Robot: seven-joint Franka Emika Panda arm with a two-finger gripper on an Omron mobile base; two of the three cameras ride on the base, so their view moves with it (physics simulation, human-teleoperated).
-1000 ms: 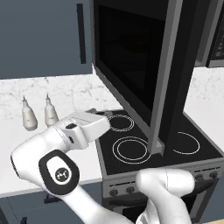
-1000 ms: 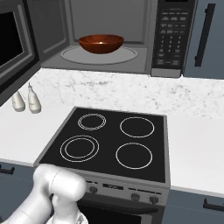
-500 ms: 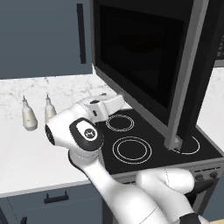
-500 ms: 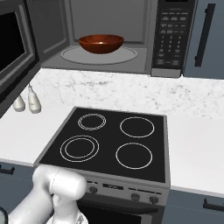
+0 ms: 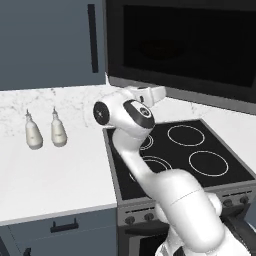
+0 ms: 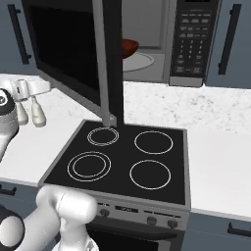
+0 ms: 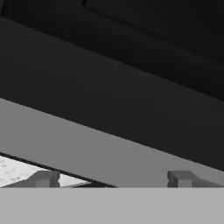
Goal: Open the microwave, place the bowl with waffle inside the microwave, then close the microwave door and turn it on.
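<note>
The large black box microwave (image 6: 147, 39) sat above the white marbled surface (image 6: 215, 142), its cavity open, with a dark button panel on its right side. The wide black microwave door (image 6: 73, 54), with a large dark window and a grey edge, stood swung partway out over the black four-ring stovetop (image 6: 122, 162); in the left base view that door (image 5: 185, 50) spanned the upper right of the scene, its grey lower trim running just above the white arm's hand.

The two-finger gripper (image 7: 113, 178) was spread wide, its two small dark tips well apart, and nothing lay between them. It sat close under the door's grey lower trim (image 7: 96, 144); whether a fingertip touched the trim could not be told. In the right base view the white hand (image 6: 29, 87) sat at the left, just below the door's lower edge.

Inside the microwave cavity, the round glossy reddish-brown bowl (image 6: 128, 47) rested on the pale round turntable plate (image 6: 137, 61), partly hidden behind the door's edge. What the bowl held could not be seen.

Two small pale bottles (image 5: 44, 131) stood upright side by side on the surface left of the stovetop.
</note>
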